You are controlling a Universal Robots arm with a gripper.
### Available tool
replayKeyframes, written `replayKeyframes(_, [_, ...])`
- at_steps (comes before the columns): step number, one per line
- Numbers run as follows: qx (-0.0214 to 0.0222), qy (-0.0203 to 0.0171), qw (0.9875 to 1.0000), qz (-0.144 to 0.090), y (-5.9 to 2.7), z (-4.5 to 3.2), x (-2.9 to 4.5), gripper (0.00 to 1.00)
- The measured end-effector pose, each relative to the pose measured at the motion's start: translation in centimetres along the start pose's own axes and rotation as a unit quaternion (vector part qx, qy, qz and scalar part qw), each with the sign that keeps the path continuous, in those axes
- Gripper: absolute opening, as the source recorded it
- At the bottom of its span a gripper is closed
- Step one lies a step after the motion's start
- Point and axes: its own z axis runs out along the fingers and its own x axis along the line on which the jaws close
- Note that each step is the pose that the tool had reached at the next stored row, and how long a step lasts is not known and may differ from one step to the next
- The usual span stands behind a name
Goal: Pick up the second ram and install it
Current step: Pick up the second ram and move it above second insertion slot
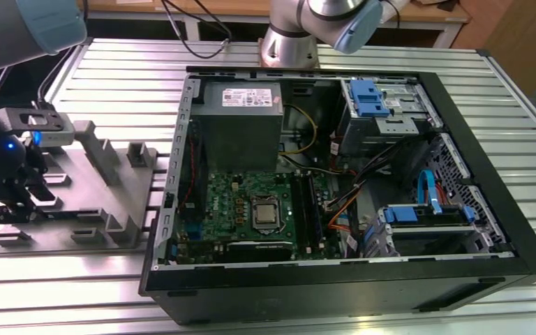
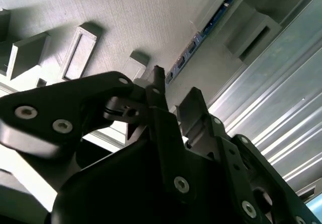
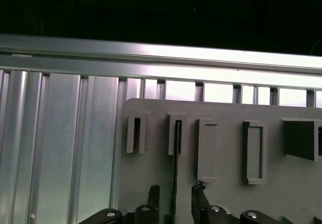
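Exterior view: the gripper (image 1: 9, 201) hangs low over the grey tray (image 1: 109, 213), at the exterior view's left. The open computer case (image 1: 491, 230) lies well apart from it, toward the exterior view's right. Inside the case are the green board (image 1: 240, 202) and its long black sockets (image 1: 307, 209). There are two arms, and the one over the tray is the one for the job.

First wrist view: the second ram (image 3: 176, 153) stands on its thin edge in a slot of the grey tray (image 3: 226, 189). It looks like a thin dark line. Its long side runs straight away from the gripper (image 3: 176, 200), and its near end sits between the two fingers (image 3: 154, 204). The fingers are apart. There is a gap on each side of the stick, so they are not squeezing it. This is what matters most: the stick is lined up with the gap and sits in the middle of it.

Second wrist view: the second ram (image 2: 201, 35) rests in its slot in the grey tray (image 2: 126, 17), with small dark chips and a bit of blue along it. It points right at the gap of the gripper (image 2: 174, 90). One finger stands on each side of its line. I judge the ram is not yet gripped or lifted.
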Motion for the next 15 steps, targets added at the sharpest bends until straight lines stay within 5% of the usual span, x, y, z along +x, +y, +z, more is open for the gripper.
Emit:
replayKeyframes(1, [0.0, 0.0, 1.0, 0.0, 0.0, 0.0, -0.01, 0.39])
replayKeyframes(15, [0.005, -0.0016, 1.0, 0.0, 0.13, 1.43, 0.04, 0.39])
